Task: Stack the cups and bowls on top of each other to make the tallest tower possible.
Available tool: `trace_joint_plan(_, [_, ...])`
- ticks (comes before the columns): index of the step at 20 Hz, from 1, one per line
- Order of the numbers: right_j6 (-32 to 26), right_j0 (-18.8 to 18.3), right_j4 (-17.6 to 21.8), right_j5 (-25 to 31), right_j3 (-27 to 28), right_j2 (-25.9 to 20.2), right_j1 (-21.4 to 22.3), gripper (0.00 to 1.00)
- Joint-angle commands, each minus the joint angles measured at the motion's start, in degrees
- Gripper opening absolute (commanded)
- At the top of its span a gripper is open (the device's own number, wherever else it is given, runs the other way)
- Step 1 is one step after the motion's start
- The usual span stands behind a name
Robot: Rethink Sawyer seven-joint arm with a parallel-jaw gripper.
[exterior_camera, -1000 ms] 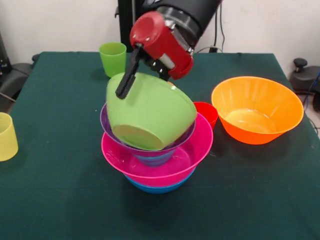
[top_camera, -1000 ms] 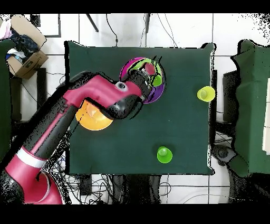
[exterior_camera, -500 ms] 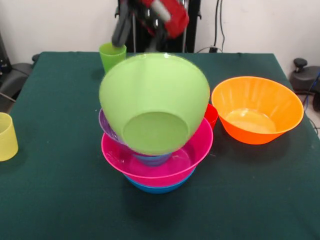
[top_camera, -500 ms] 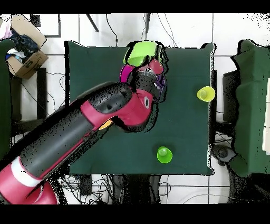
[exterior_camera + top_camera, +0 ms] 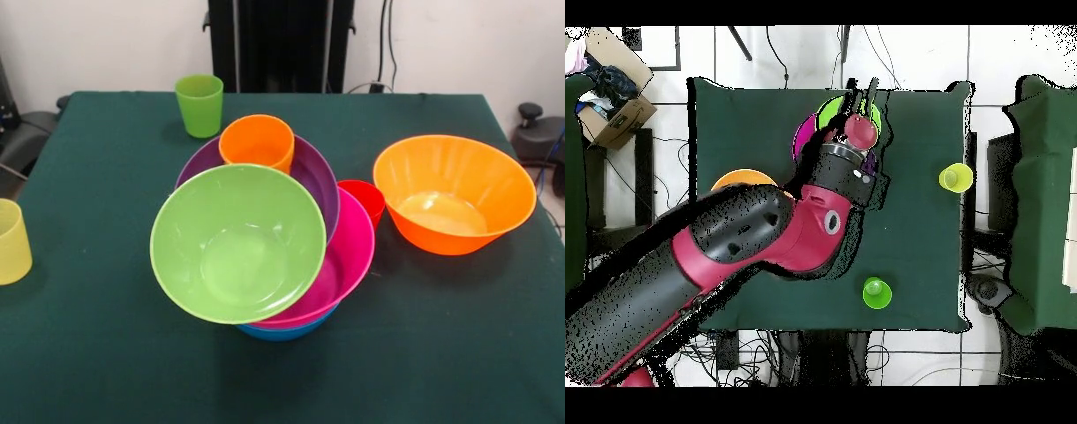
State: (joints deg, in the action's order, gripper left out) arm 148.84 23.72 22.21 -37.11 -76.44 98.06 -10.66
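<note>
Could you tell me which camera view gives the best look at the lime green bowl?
The front view: the lime green bowl shows whole, tilted against the pile. In the overhead view the arm covers most of it, leaving a green sliver.

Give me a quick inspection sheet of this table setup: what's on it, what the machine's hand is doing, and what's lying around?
Surface: dark green tablecloth, no spills seen.
Job's things: lime green bowl tilted against a pile of purple bowl, pink bowl and blue bowl; orange cup inside the purple bowl; red cup behind the pile; orange bowl, green cup and pale yellow cup standing apart.
Clutter: nothing seen on the table.
Gripper: gripper above the pile; open.
Cables: cables on the floor.
Surroundings: cardboard box beside the table.
</note>
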Motion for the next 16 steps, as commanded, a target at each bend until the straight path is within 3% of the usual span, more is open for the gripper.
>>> trace_joint_plan(1, [-9.95, -0.21, -4.44, 0.41, -0.57, -4.69, -1.63, 1.00])
trace_joint_plan(7, [-4.81, -0.27, 2.69, 2.54, 1.56, -6.82, -1.23, 1.00])
trace_joint_plan(10, [-4.18, -0.40, 3.60, 2.83, 2.02, -7.40, -1.35, 1.00])
trace_joint_plan(12, [-1.08, -0.12, 6.97, 3.97, 3.52, -8.20, -0.86, 1.00])
trace_joint_plan(16, [11.53, 0.37, 20.73, 2.98, 7.73, -10.68, -1.87, 1.00])
